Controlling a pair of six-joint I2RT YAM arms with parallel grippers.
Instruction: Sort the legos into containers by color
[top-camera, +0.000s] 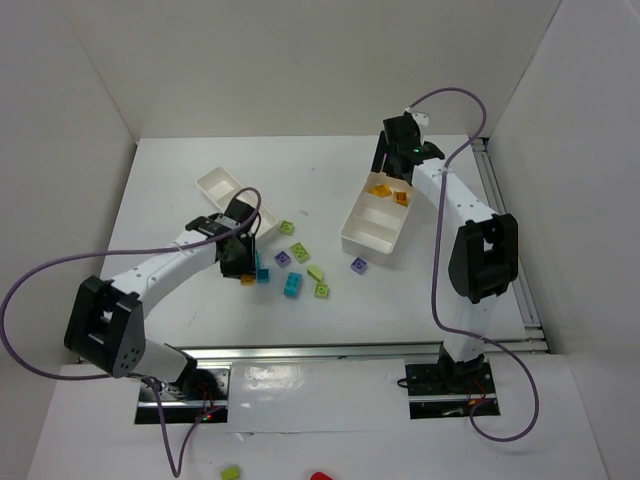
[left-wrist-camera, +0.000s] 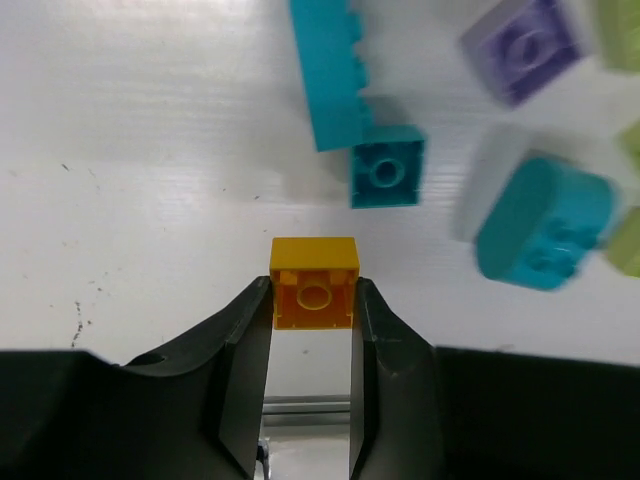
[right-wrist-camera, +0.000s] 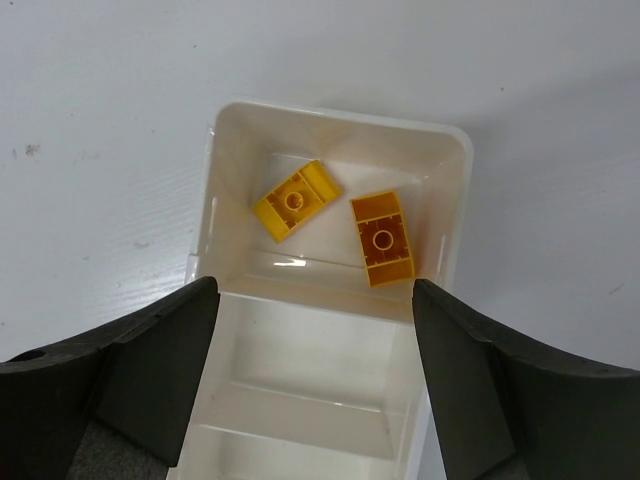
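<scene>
**A:** Which step is the left arm on?

**B:** The pick. The left gripper (left-wrist-camera: 314, 302) is pinching an orange brick (left-wrist-camera: 314, 268) by its two sides, at the 9 o'clock edge of the loose pile on the desk (top-camera: 300, 170). Whether the brick has left the surface cannot be told. A small cyan brick (left-wrist-camera: 387, 172) lies near it, toward 1 o'clock in the wrist view.

**A:** And the other arm?

**B:** The right gripper (right-wrist-camera: 315, 300) hangs spread wide and holds nothing. It is over the larger tray (top-camera: 347, 236), above the 12 o'clock end section, where two orange bricks (right-wrist-camera: 295, 200) lie.

**A:** What does the next move call for?

**B:** Likely a straight lift, so the cyan neighbours are not dragged. Then a carry toward 2 o'clock into that orange section. The right arm would probably have to make room first.
</scene>
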